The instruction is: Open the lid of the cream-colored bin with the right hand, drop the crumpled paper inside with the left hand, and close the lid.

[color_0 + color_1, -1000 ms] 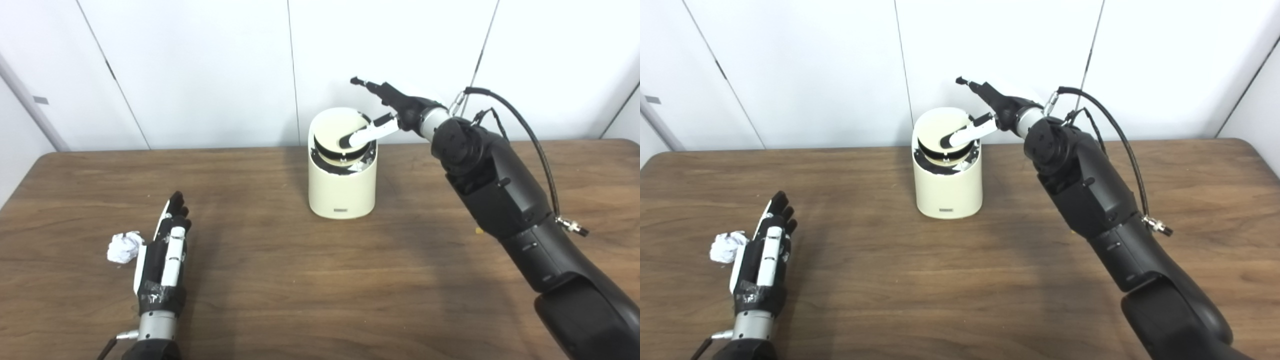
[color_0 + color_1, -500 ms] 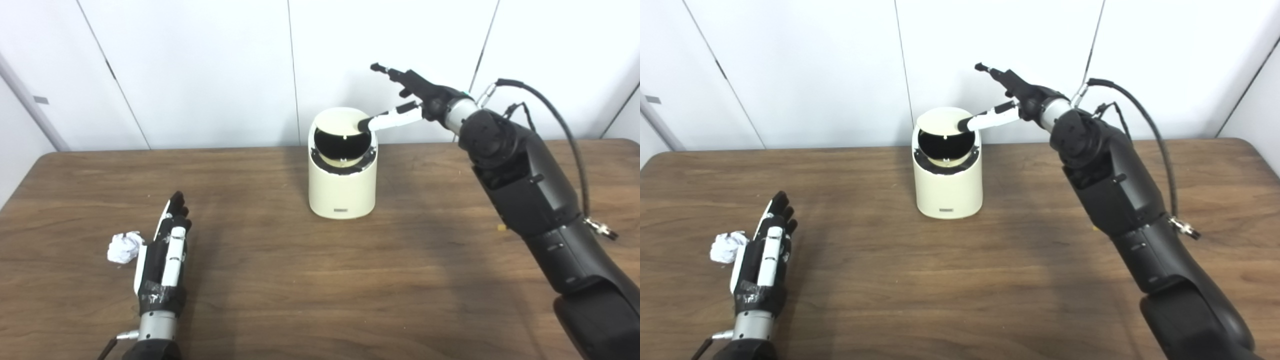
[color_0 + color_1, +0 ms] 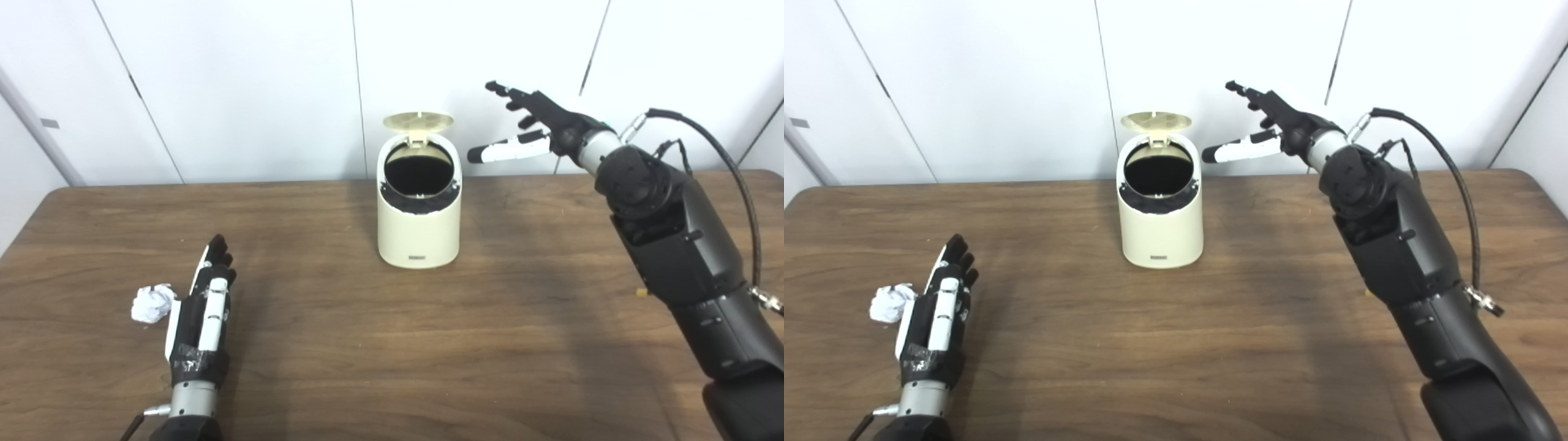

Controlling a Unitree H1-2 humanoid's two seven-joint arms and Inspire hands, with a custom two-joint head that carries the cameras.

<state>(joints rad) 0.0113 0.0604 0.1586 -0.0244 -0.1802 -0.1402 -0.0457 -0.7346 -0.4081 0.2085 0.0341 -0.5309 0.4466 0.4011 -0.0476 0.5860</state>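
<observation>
The cream-colored bin (image 3: 419,233) stands upright at the middle back of the wooden table. Its round lid (image 3: 418,120) is raised behind the dark mouth of the bin. My right hand (image 3: 533,125) is open in the air to the right of the bin's top, fingers spread, touching nothing. My left hand (image 3: 202,309) is held open on its side over the table at the front left. The white crumpled paper (image 3: 150,303) lies on the table just left of it, beside the hand and not held.
The brown table (image 3: 392,343) ends at a white panelled wall behind the bin. A black cable (image 3: 710,135) loops off my right forearm. A small yellowish crumb (image 3: 640,293) lies on the table near the right arm.
My right hand has drawn back from the bin's mouth, up and to the right. The lid has swung from tilted inside the opening to fully raised. The left hand and paper have not moved.
</observation>
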